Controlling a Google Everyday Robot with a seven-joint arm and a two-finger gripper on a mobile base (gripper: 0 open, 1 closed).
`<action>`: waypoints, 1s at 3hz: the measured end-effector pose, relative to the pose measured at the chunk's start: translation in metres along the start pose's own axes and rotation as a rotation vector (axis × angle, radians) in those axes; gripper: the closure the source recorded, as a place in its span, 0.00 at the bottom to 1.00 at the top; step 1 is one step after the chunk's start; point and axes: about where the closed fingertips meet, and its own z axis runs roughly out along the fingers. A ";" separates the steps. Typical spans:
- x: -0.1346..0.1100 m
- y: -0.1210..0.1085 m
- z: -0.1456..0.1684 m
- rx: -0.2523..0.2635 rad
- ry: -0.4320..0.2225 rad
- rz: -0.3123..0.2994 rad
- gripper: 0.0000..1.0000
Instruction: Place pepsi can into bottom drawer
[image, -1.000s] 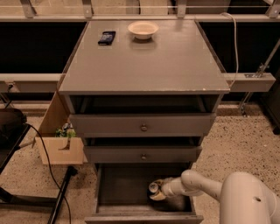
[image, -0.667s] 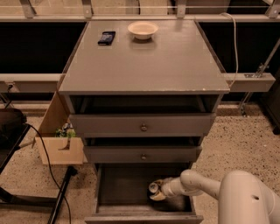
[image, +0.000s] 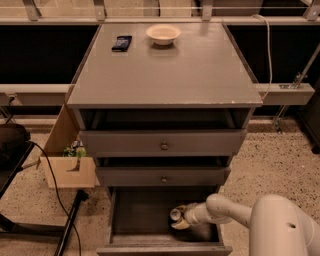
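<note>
Jaws: the gripper (image: 182, 222) sits low inside the bottom drawer (image: 135, 220), right of centre and up against the can (image: 175, 214). You cannot tell whether the jaws clamp the can or have let go, because the pale parts and the can merge there.

Can: it is inside the open drawer, close to the dark floor. Only its silver top shows, turned toward the left. You cannot tell whether it is upright, tilted or already resting.

Handling (judged): thin metal, light, smooth and round, so likely to slip or roll. Take it across the body at mid-height with a gentle squeeze, not by the rim.

Outward: the arm (image: 225, 210) reaches in from the right, and its base is cut off at the corner. The desk (image: 200, 75) top carries a white bowl (image: 163, 34), well apart from the work.
</note>
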 end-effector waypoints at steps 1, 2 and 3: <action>0.000 0.000 0.000 0.000 0.000 0.000 0.35; 0.000 0.000 0.000 0.000 0.000 0.000 0.11; 0.000 0.000 0.000 0.000 0.000 0.000 0.00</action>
